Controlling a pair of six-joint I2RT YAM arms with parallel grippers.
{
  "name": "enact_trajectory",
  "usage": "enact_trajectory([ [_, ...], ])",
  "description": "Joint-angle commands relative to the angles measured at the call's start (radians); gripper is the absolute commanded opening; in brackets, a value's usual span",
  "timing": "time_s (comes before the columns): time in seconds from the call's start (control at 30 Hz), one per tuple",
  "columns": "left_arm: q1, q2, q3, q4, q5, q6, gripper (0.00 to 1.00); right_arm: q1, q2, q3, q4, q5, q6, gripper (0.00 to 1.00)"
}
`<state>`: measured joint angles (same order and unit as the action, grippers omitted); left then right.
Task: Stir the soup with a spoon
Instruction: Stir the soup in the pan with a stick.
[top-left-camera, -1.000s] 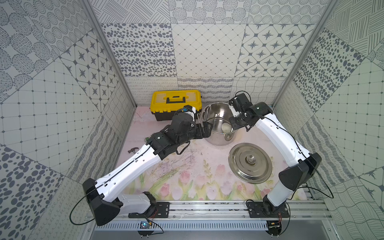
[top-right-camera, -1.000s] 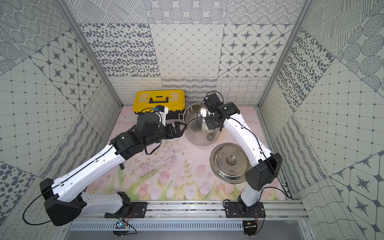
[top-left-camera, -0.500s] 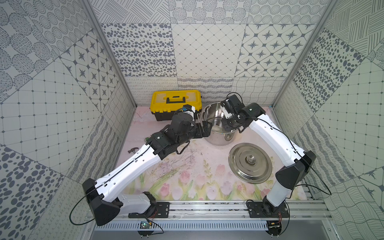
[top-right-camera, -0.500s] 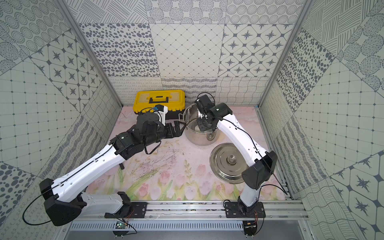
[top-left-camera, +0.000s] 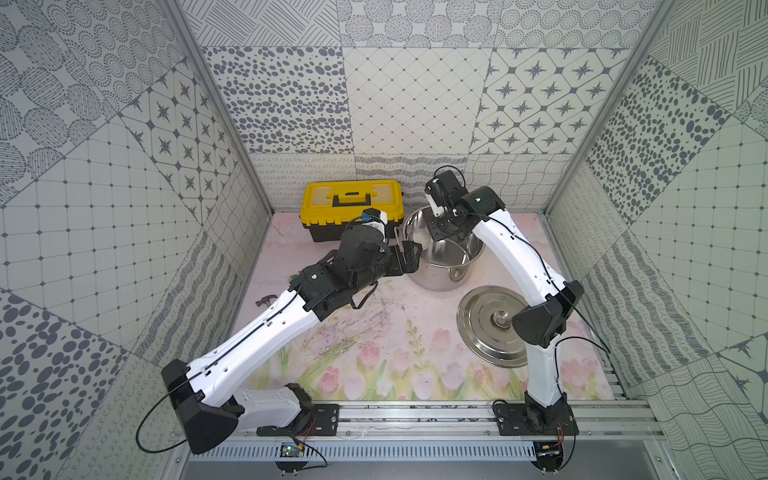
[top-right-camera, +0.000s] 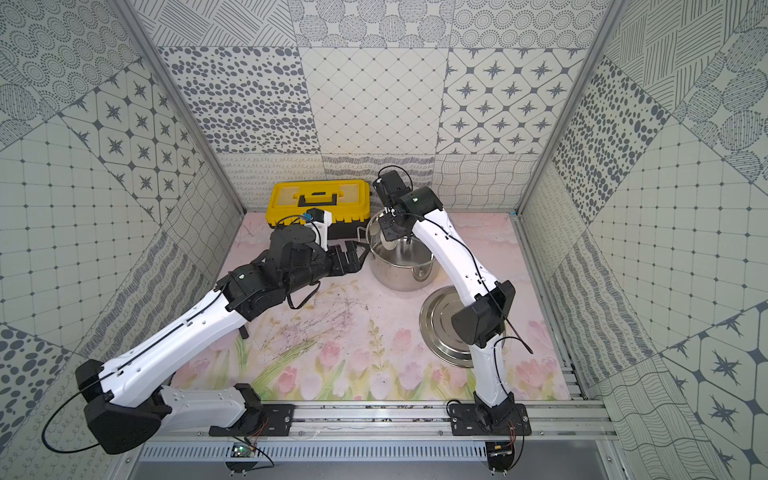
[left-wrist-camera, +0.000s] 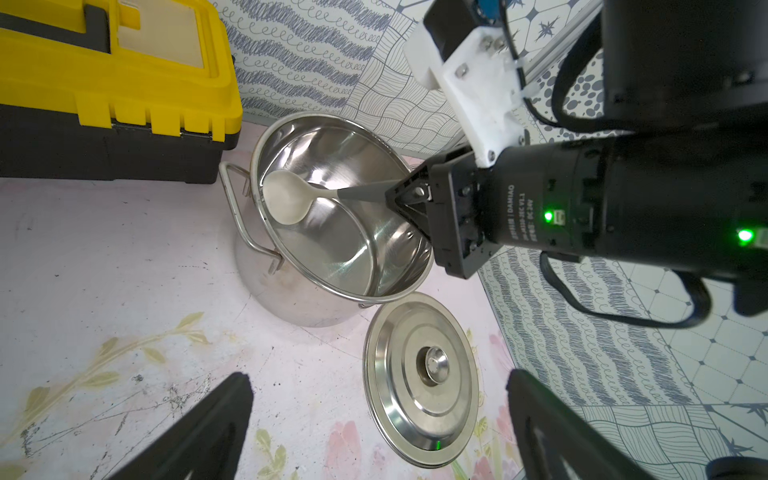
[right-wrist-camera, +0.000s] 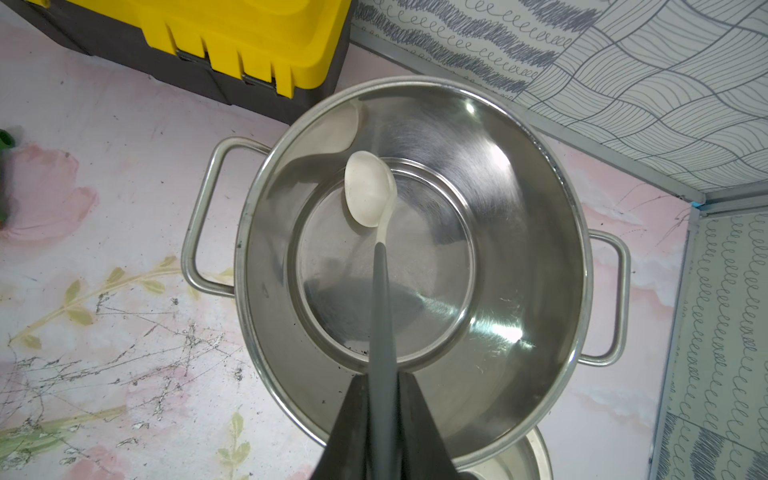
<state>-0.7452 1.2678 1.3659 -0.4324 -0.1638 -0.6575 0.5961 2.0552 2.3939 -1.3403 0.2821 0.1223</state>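
A shiny steel pot (top-left-camera: 446, 266) (top-right-camera: 399, 274) stands at the back of the table, and no soup shows in it. The spoon's cream bowl (right-wrist-camera: 368, 189) (left-wrist-camera: 286, 197) lies low inside, near the wall on the toolbox side of the pot (right-wrist-camera: 519, 199). My right gripper (right-wrist-camera: 383, 376) (top-left-camera: 441, 232) hangs over the pot's rim, shut on the spoon's dark grey handle (right-wrist-camera: 380, 316). My left gripper (left-wrist-camera: 378, 390) (top-left-camera: 409, 257) (top-right-camera: 353, 257) stands open just left of the pot, with nothing between its fingers.
The pot's flat steel lid (top-left-camera: 486, 328) (top-right-camera: 436, 324) (left-wrist-camera: 419, 382) lies on the mat in front of the pot, to the right. A yellow and black toolbox (top-left-camera: 351, 208) (top-right-camera: 318, 199) stands at the back wall, left of the pot. A small hammer (top-left-camera: 266, 300) lies near the left wall.
My right gripper has swung left and back over the pot, carrying the spoon's bowl from the right side to the left side. The left arm has stayed still.
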Motion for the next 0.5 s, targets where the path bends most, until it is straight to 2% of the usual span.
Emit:
enact_trajectory([
  [0.0,-0.001,-0.007,0.009,0.009,-0.016,0.024,0.99,-0.040,0.021,0.076,-0.030,0.030,-0.025,0.00],
  [0.2,-0.001,-0.004,0.011,0.013,-0.010,0.031,1.00,-0.111,-0.001,0.050,-0.038,0.024,-0.040,0.00],
  [0.47,0.000,0.011,0.014,0.027,0.004,0.035,1.00,-0.175,-0.117,-0.134,-0.016,0.031,-0.061,0.00],
])
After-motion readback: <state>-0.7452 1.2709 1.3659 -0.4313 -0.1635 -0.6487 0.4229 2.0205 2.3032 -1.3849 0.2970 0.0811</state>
